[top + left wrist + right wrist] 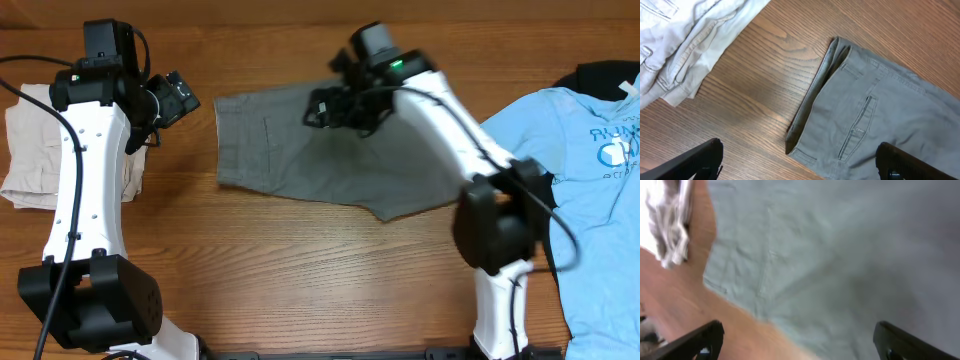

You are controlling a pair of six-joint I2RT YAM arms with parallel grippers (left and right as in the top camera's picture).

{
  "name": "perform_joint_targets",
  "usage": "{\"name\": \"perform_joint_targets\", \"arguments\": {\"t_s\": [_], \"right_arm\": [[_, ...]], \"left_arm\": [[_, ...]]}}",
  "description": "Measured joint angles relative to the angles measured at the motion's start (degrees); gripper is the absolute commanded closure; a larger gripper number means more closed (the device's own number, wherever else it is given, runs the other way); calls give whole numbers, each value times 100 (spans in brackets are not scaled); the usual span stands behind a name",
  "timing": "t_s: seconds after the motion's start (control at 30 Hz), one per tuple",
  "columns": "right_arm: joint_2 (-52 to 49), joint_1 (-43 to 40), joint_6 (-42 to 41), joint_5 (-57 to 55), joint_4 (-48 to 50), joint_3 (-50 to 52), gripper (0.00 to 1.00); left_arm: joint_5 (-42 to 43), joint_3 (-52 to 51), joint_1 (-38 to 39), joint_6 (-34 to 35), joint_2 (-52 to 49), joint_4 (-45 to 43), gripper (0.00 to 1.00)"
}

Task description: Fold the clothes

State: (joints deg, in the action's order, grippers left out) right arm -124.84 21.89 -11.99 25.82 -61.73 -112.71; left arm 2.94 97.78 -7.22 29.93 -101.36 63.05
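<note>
The clothes, a pair of grey shorts [300, 155], lie flat on the wooden table with the waistband [812, 95] toward the left and a slit back pocket [860, 122] facing up. My left gripper [182, 97] hovers open just left of the waistband. In the left wrist view the left gripper [800, 165] straddles the waistband's near corner without touching it. My right gripper [325, 105] hangs open over the shorts' upper middle. The right wrist view is blurred and shows the right gripper [797, 342] with only grey shorts [840, 255] and table below, nothing between its fingers.
A pile of beige shorts [30, 150] lies at the left edge, close to the left arm; the beige shorts [685, 35] also fill the left wrist view's top left. A light blue T-shirt [590, 160] lies on a black garment [605, 72] at the right.
</note>
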Motion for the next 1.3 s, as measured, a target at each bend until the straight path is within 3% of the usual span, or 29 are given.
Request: {"name": "perform_joint_targets", "arguments": {"t_s": [0.17,0.3,0.37,0.43,0.47,0.53,0.8,0.97,1.3], "right_arm": [[424,-385,-168,-1143,-1620,-59,0],[411,-761,-332,-1910,-2122,181,10],[411,-999,-393,-2146,-2133,358,24],[407,-1303,-452,-2310,-2017,586,52],[407,-1399,-479,-2332,-1928,671,62],[407,-1646,-507,-2402,-1606,977,74],[402,-2286,-557,-2520,-337,2481,76],[643,-2601,-570,-2293,527,3077,89],[719,-2835,-83,-1818,476,3088,75]], "left_arm": [[-2,0,0,0,0,0,0],[-2,0,0,0,0,-2,0],[-2,0,0,0,0,-2,0],[-2,0,0,0,0,-2,0],[-2,0,0,0,0,-2,0],[-2,0,0,0,0,-2,0],[-2,0,0,0,0,-2,0],[-2,0,0,0,0,-2,0],[-2,0,0,0,0,-2,0]]}}
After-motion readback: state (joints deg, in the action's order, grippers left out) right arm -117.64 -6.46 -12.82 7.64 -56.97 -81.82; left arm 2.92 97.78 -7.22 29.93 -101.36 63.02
